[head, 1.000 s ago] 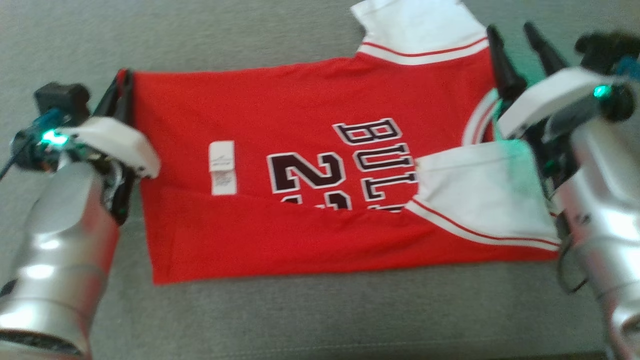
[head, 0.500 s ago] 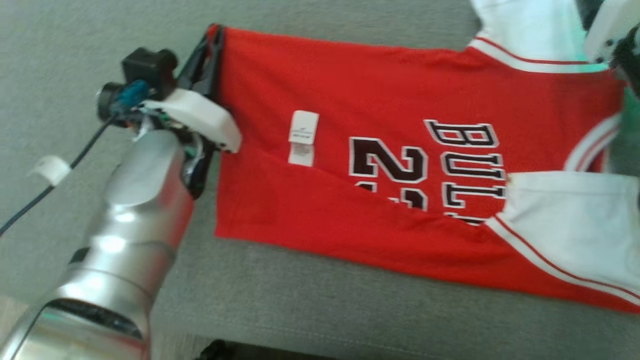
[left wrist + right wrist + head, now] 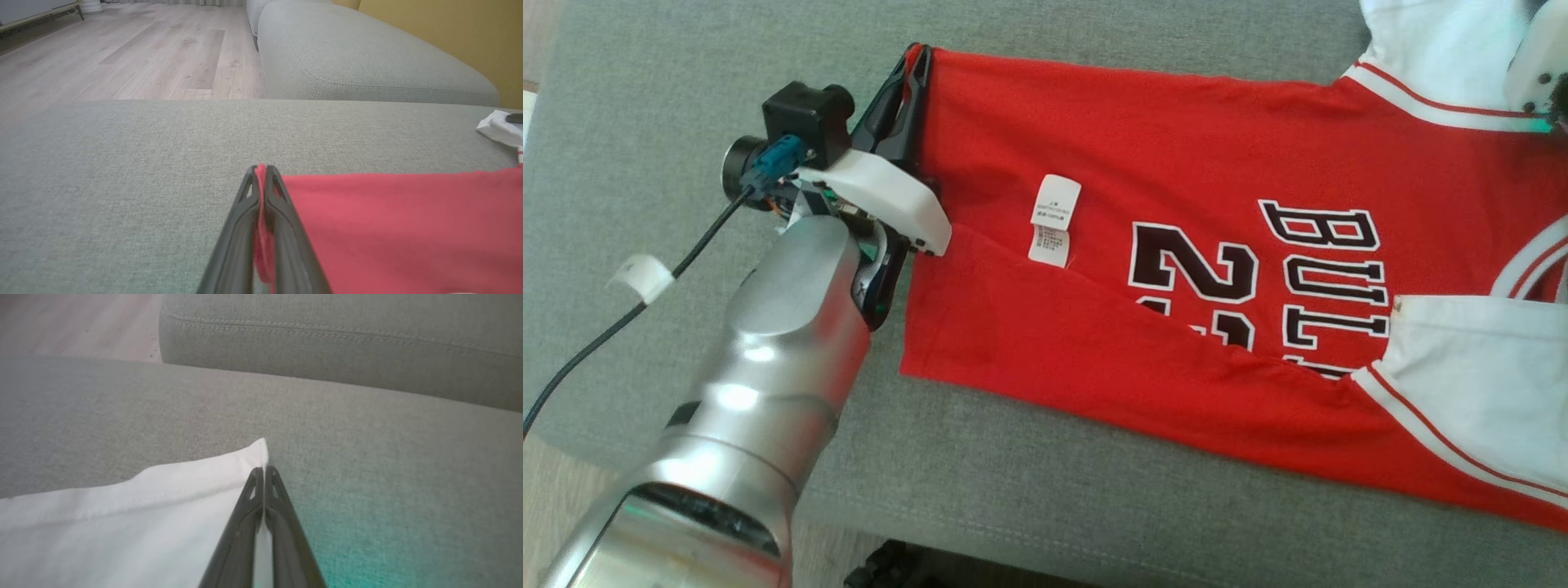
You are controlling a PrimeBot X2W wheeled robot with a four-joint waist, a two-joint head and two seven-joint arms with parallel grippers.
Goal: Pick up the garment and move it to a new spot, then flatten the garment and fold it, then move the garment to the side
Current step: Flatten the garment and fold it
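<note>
You have one garment [image 3: 1176, 155], a red jersey, lying on the grey cushion [image 3: 686, 98] with its near side folded over the numbers. It has two white sleeves, the far sleeve [image 3: 1437, 49] and the near sleeve [image 3: 1478, 384]. Your left gripper [image 3: 261, 169] is clenched on the red hem corner. Your right gripper [image 3: 263, 471] is clenched on a white sleeve corner (in the head view this arm's housing is beside the far sleeve). One white label [image 3: 1052, 220] lies on the red cloth. The left wrist view shows a second cushion [image 3: 347, 53] and the wooden floor [image 3: 143, 53].
</note>
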